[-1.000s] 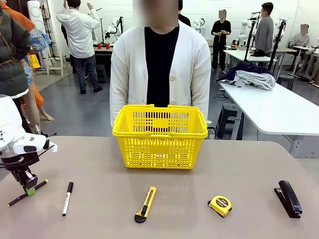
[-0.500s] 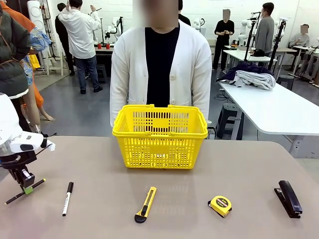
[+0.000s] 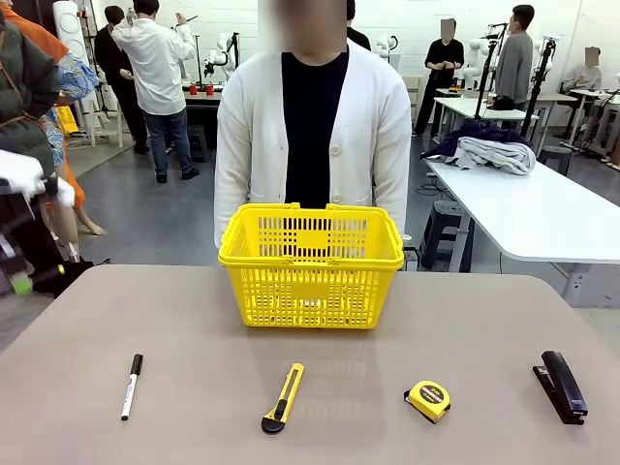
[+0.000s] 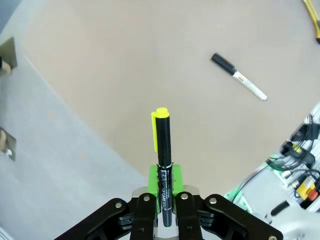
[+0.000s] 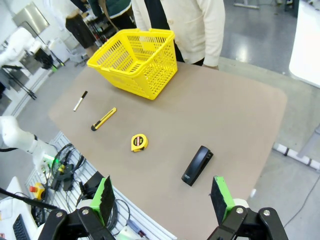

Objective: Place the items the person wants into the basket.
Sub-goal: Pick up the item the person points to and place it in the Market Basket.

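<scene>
My left gripper [image 4: 163,186] is shut on the thin black pen [image 4: 163,137], which sticks out past the fingertips above the table's edge. In the front view this gripper [image 3: 21,284] hangs high at the far left, off the table. The yellow basket [image 3: 311,262] stands at the far middle in front of the person [image 3: 312,126] in a white cardigan. The utility knife [image 3: 283,397] lies near the front centre and the black stapler [image 3: 561,386] at the right. My right gripper [image 5: 162,200] is open, high over the table's right end with nothing between its fingers.
A white marker [image 3: 132,385] with a black cap lies front left, and a yellow tape measure [image 3: 427,400] sits between the knife and the stapler. Bare tabletop lies between the tools and the basket. Other people and tables stand in the background.
My left arm has lifted the pen off the table's left front corner and swung up and to the left, past the table's edge. Nothing else has moved.
</scene>
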Controlling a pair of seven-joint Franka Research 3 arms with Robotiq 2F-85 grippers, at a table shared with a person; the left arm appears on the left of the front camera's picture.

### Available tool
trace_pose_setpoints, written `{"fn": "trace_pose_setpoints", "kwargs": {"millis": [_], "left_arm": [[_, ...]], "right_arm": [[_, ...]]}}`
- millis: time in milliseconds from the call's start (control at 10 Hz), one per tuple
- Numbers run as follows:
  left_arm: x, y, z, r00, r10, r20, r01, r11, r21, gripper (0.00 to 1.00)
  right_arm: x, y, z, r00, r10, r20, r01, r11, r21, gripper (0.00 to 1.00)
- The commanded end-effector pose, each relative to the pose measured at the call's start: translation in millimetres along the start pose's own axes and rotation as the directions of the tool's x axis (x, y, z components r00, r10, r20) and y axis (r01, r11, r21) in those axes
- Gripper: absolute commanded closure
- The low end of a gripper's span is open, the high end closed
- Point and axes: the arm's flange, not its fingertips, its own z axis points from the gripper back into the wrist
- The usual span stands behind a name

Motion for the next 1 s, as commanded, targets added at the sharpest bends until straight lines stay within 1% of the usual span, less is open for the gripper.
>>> {"fn": "trace_pose_setpoints", "kwargs": {"millis": [0,100,300,700,800,900], "left_arm": [[19,19,45,0.997,-0.056,0.044,0.058,0.997,-0.05,1.0],[22,20,74,0.994,-0.075,0.083,0.079,0.996,-0.041,1.0],[20,17,102,0.987,-0.112,0.113,0.114,0.993,-0.013,1.0],[19,16,114,0.984,-0.146,0.1,0.148,0.989,-0.011,1.0],[21,12,111,0.988,-0.114,0.103,0.113,0.994,0.011,1.0],[21,12,111,0.988,-0.114,0.103,0.113,0.994,0.011,1.0]], "right_arm": [[0,0,0,1.0,0.012,0.012,-0.012,1.0,0.014,0.0],[0,0,0,1.0,0.012,0.012,-0.012,1.0,0.014,0.0],[0,0,0,1.0,0.012,0.012,-0.012,1.0,0.014,0.0],[0,0,0,1.0,0.012,0.012,-0.012,1.0,0.014,0.0],[0,0,0,1.0,0.012,0.012,-0.012,1.0,0.014,0.0],[0,0,0,1.0,0.012,0.012,-0.012,1.0,0.014,0.0]]}}
